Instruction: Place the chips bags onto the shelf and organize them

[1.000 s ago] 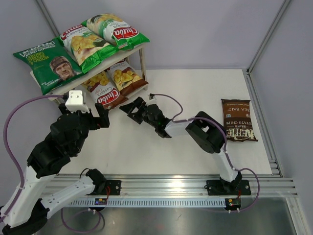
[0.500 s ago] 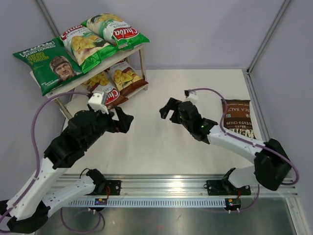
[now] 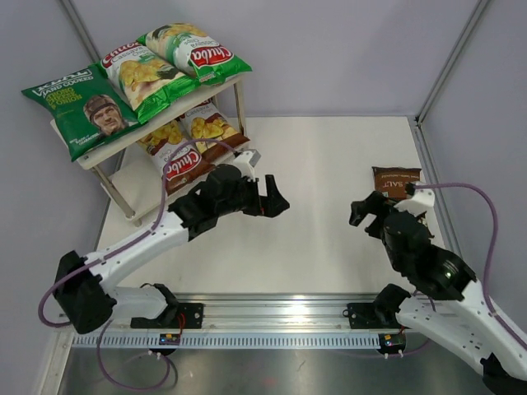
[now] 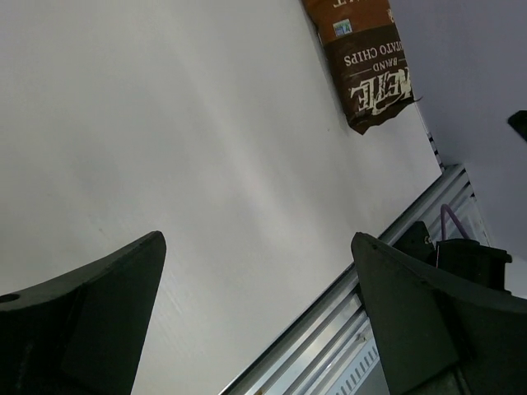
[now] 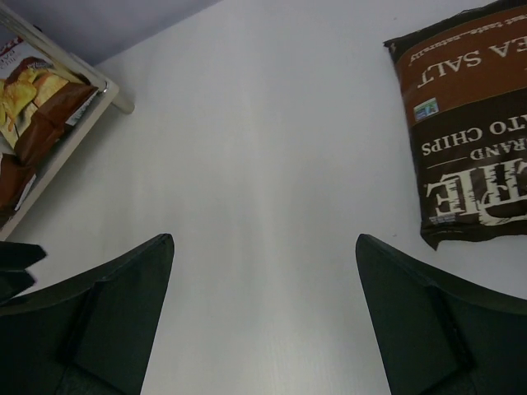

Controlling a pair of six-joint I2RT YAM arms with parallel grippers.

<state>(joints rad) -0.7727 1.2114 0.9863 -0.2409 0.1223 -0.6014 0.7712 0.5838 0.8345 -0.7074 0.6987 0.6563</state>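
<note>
Kettle bag (image 5: 469, 164): flat on table (image 3: 313, 148), right of frame, not yet on shelf (image 3: 130, 174), upper left. Right gripper (image 5: 263, 239): fingers spread, empty, well above the table, short of the bag, probably readying to take it. Left gripper (image 4: 257, 237): spread, empty, mid-frame.

Six chips bags (image 3: 90, 111) (five shelved), one shelf (image 3: 128, 179)

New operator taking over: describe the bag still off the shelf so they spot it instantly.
On the white table, look far right, away from the shelf. The dark brown Kettle bag lies flat there, alone; the other bags are shelved.
</note>
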